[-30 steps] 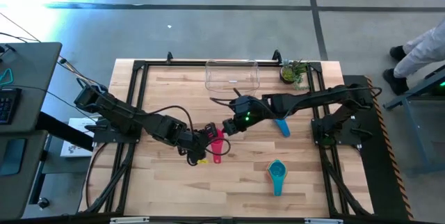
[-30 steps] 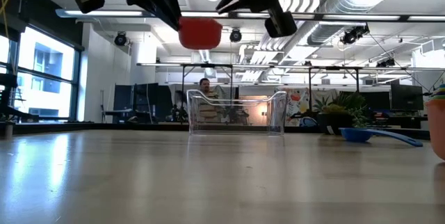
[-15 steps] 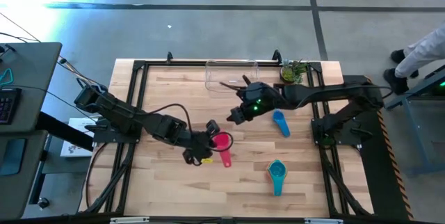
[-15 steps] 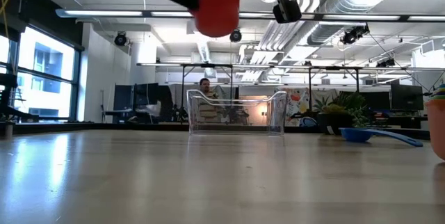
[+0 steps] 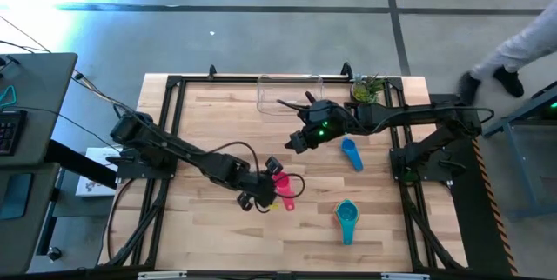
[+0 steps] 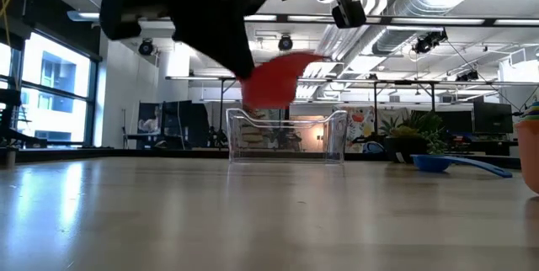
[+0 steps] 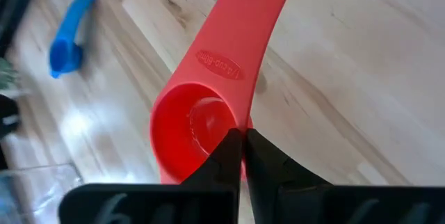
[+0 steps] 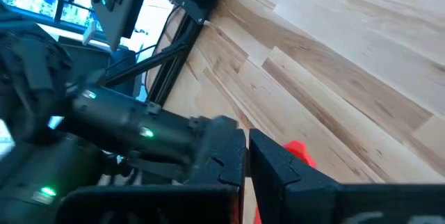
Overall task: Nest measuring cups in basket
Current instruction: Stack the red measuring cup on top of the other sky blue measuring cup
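- Since a second ago, the left gripper (image 5: 275,186) has carried the small red round plastic measuring cup (image 5: 285,186) toward the table's near side, while the right gripper (image 5: 291,141) pulled back toward the clear rectangular plastic basket (image 5: 290,94).
- Left fingers (image 7: 233,156) are clenched on the cup's rim; its handle end is cut off in the left wrist view.
- Right gripper's fingers are pressed together, empty.
- Blue scoop (image 5: 351,153) and teal scoop (image 5: 346,217) lie on the wooden table (image 5: 218,228), outside the basket.
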